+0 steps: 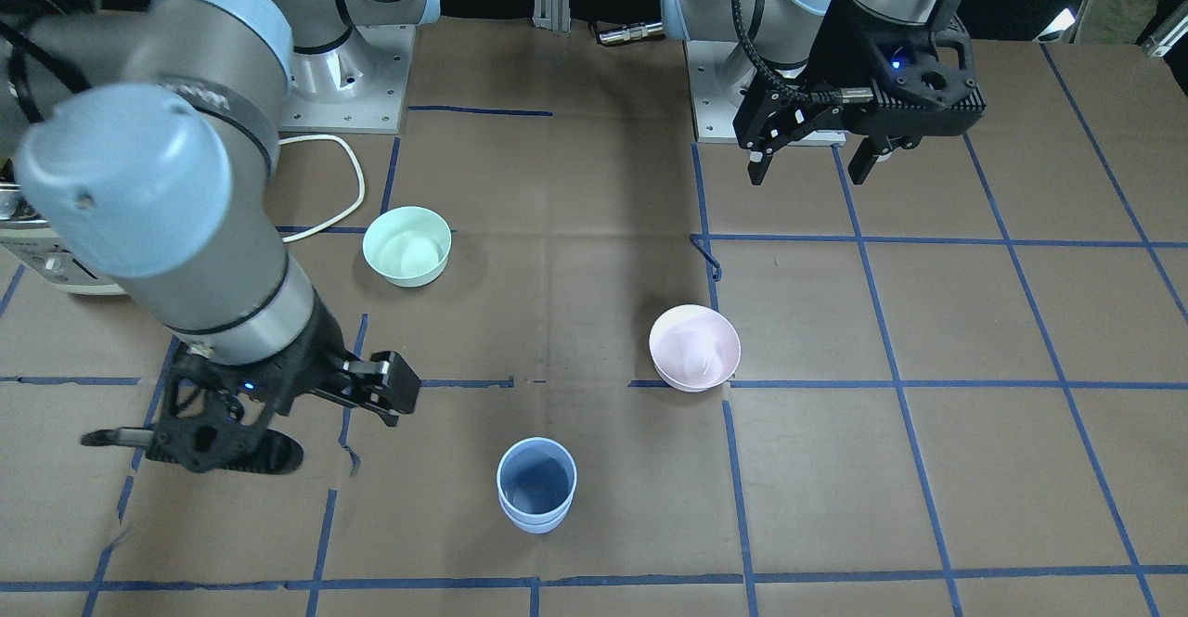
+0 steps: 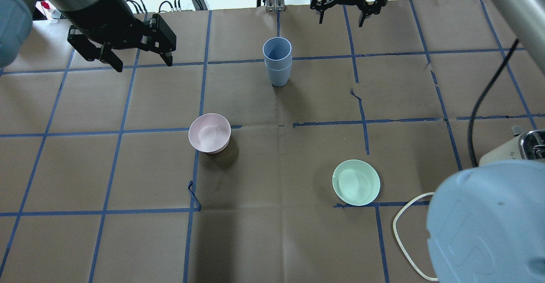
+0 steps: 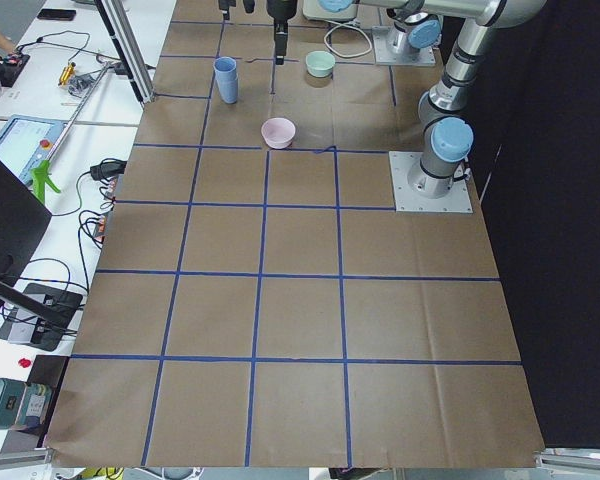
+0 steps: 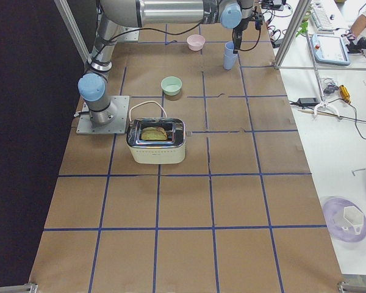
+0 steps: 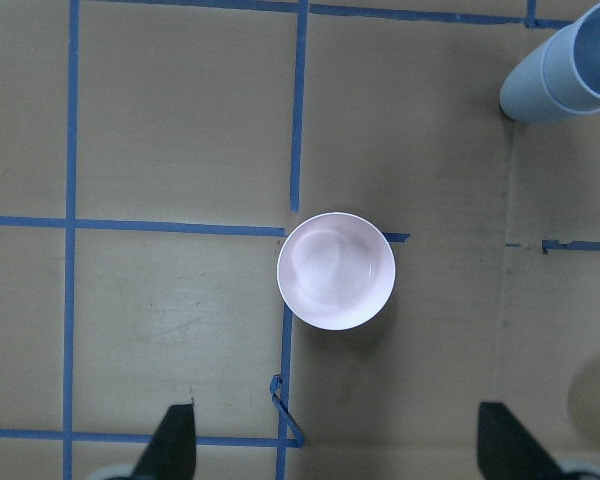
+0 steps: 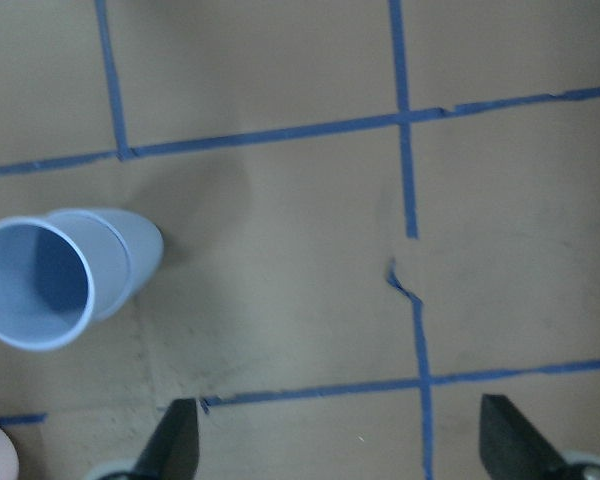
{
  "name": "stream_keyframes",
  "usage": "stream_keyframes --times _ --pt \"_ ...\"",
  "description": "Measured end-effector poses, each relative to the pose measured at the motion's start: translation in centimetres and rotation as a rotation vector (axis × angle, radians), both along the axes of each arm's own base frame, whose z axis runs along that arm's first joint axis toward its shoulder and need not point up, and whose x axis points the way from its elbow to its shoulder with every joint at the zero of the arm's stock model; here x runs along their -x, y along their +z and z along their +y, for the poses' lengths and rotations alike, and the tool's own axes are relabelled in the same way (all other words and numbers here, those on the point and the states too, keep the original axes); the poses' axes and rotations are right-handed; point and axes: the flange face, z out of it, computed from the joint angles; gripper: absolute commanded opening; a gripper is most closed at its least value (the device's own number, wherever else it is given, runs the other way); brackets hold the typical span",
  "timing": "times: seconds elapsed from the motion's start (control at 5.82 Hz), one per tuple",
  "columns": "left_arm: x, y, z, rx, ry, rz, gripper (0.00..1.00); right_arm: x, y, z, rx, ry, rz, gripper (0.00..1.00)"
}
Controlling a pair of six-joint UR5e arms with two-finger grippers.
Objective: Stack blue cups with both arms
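Note:
The two blue cups (image 2: 277,61) stand nested, one inside the other, upright on the brown table; they also show in the front view (image 1: 536,484). My left gripper (image 2: 144,64) is open and empty, held high to the left of the cups. Its wrist view shows the stack (image 5: 570,65) at the top right. My right gripper (image 2: 340,19) is open and empty, held high to the right of the cups. Its wrist view shows the stack (image 6: 60,275) at the left.
A pale pink bowl (image 2: 209,132) sits below the left gripper, nearer the robot than the cups. A mint-green bowl (image 2: 356,182) sits toward the robot's right. A toaster (image 4: 156,140) with a white cable (image 2: 400,232) stands by the right arm's base.

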Motion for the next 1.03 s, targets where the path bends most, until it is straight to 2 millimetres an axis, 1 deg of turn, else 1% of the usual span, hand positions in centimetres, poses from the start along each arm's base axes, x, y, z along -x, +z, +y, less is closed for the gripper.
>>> stream_keyframes --times 0.17,0.34,0.52,0.69,1.03 --pt "0.0 0.1 0.1 0.003 -0.001 0.000 0.99 3.0 2.2 3.8 -0.054 0.022 0.009 1.00" --pt "0.0 0.2 0.2 0.004 0.000 0.000 0.99 4.9 2.8 7.6 -0.081 0.018 0.014 1.00" --pt "0.0 0.2 0.2 0.004 0.001 -0.001 0.99 5.7 2.3 9.8 -0.082 0.013 0.015 1.00" --pt "0.0 0.2 0.3 0.004 0.002 -0.001 0.99 6.1 2.1 10.7 -0.070 0.016 0.021 1.00" --pt "-0.1 0.1 0.3 0.002 0.001 -0.001 0.99 6.2 2.4 11.0 -0.058 0.017 0.035 1.00"
